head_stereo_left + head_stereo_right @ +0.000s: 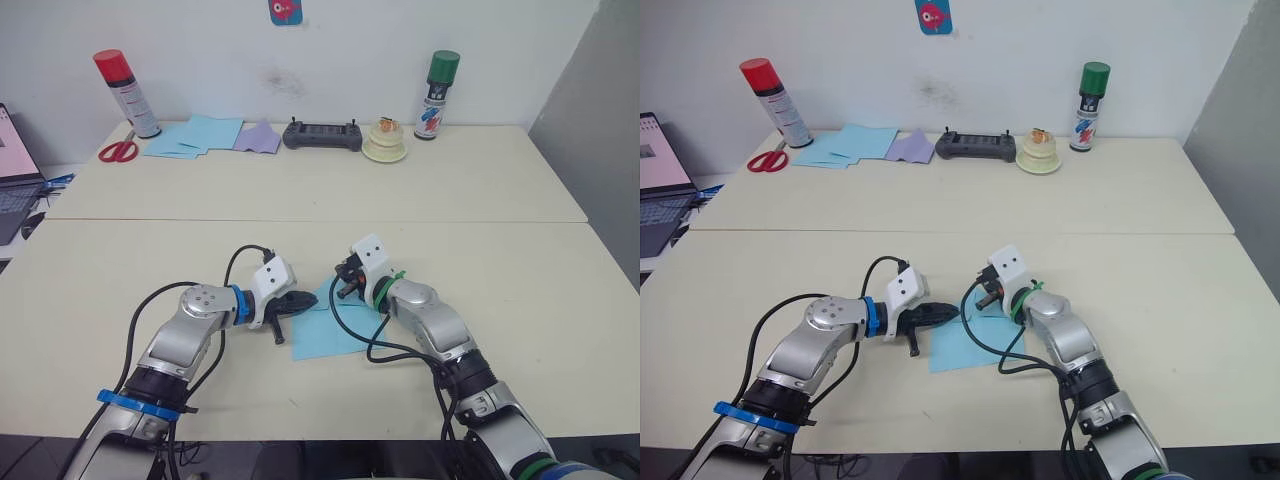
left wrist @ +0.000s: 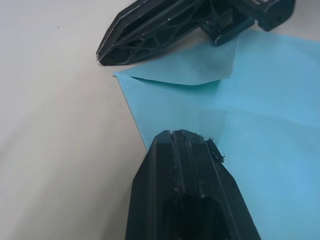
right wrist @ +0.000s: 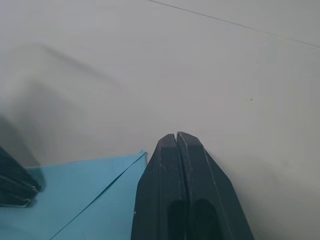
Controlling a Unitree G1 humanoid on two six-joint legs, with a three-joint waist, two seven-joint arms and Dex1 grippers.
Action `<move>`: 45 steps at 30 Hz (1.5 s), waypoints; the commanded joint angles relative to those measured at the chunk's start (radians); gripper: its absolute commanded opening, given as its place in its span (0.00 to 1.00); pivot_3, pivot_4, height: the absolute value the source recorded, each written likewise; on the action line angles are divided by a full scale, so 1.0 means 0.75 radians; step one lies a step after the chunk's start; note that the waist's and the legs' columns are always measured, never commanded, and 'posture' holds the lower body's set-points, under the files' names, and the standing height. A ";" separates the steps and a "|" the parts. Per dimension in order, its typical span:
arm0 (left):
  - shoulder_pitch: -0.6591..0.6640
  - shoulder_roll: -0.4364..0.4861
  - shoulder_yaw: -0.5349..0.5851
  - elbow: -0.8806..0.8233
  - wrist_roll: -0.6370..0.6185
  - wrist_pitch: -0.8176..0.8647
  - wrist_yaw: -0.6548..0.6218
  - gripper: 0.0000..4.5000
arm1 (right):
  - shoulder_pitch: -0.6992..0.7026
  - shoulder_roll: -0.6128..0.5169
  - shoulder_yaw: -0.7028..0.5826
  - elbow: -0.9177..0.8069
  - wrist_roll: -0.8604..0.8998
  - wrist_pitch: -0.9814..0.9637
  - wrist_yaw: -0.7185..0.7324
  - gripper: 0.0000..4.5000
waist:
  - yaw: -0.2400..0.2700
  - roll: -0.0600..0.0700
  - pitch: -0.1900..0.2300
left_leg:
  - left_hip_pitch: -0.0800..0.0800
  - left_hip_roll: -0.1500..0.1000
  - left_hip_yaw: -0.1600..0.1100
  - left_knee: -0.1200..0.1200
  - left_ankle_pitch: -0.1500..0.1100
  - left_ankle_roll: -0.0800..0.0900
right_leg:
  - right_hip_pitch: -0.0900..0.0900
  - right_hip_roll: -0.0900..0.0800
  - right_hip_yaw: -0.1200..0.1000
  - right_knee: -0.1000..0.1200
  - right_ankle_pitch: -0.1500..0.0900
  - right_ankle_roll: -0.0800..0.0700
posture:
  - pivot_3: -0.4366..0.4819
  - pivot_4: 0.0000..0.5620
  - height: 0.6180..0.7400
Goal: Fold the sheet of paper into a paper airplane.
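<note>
We see both claws, left claw (image 2: 192, 137) and right claw (image 3: 177, 136), pressed closed, empty, on the creased sheet of paper (image 1: 325, 330) on the counter (image 1: 300, 200).

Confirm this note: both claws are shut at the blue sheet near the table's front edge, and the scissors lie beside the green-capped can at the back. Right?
Not quite. The scissors lie beside the red-capped can at the back left, as the left eye view shows; the green-capped can stands at the back right. The rest holds: left claw and right claw are shut at the sheet.
</note>
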 commanded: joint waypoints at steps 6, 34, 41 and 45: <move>-0.005 0.009 -0.028 0.096 0.069 0.003 0.015 0.01 | 0.021 0.012 -0.024 -0.170 0.088 -0.014 0.116 0.00 | 0.000 0.002 0.001 | -0.002 0.000 0.000 0.000 0.000 0.000 | -0.001 0.000 0.000 -0.001 0.000 0.000 | 0.48 0.27 1.00; -0.154 -0.099 0.019 0.185 0.021 -0.014 0.040 0.01 | 0.055 -0.005 0.102 -0.051 -0.049 0.053 0.109 0.00 | 0.000 0.002 0.001 | -0.004 -0.001 0.000 0.000 0.000 0.000 | -0.002 0.000 -0.001 -0.002 0.000 0.000 | 0.48 0.27 1.00; -0.200 -0.124 0.025 0.188 0.020 -0.026 0.002 0.01 | 0.069 -0.008 0.105 -0.071 -0.050 0.070 0.105 0.00 | 0.000 0.001 0.001 | -0.005 -0.001 0.000 0.000 0.000 0.000 | -0.002 0.000 -0.001 -0.002 0.000 0.000 | 0.48 0.27 1.00; -0.189 -0.105 -0.014 0.178 0.063 -0.035 -0.035 0.01 | 0.071 -0.007 0.104 -0.074 -0.050 0.074 0.104 0.00 | 0.000 0.001 0.001 | -0.005 -0.001 0.000 -0.001 0.000 0.000 | -0.003 0.000 -0.001 -0.003 0.000 0.000 | 0.48 0.27 1.00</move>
